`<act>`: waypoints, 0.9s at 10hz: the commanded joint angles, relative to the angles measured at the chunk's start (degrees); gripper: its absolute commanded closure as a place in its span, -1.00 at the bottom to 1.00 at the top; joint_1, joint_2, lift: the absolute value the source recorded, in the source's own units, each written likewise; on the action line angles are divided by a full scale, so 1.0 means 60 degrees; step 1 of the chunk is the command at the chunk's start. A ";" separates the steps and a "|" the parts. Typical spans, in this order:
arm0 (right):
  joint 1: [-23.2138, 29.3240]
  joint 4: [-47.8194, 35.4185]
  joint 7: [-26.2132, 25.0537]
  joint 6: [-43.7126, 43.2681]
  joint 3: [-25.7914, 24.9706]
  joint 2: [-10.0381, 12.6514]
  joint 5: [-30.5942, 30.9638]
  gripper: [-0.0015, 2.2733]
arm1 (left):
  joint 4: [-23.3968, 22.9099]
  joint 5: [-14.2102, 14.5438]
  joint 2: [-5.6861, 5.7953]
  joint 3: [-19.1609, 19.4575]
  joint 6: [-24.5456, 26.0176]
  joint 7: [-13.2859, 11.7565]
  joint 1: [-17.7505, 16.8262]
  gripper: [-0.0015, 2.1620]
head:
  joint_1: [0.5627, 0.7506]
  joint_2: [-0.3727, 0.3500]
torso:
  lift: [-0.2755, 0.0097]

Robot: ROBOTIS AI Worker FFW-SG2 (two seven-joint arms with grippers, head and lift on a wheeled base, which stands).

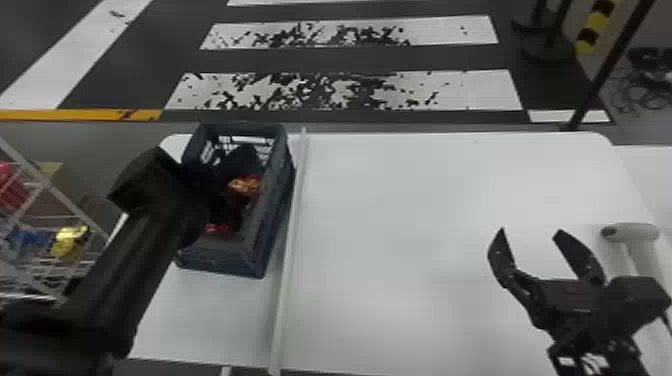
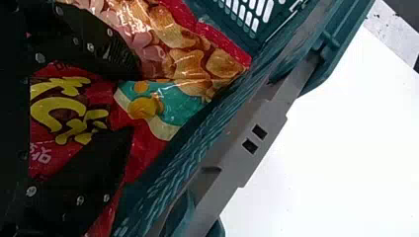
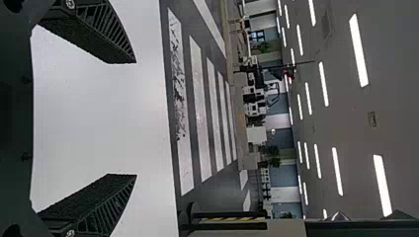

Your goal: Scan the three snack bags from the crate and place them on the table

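Head view: one crate sat left, at least two bags inside, left gripper and right gripper gaped, one table, striped floor far.

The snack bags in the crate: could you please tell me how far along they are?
Nothing looks done: I see no bag set on the table. The left gripper is in the crate, open fingers at a red snack bag, seemingly about to pick. Scanning and placing all three appear left; the right gripper holds nothing.
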 commanded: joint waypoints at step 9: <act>0.0014 0.0053 -0.0001 0.0000 -0.0001 0.0015 -0.0077 -0.95 | -0.2833 0.1374 0.0380 0.2110 0.1160 -0.0897 0.1093 0.98 | 0.41 0.34 | 0.50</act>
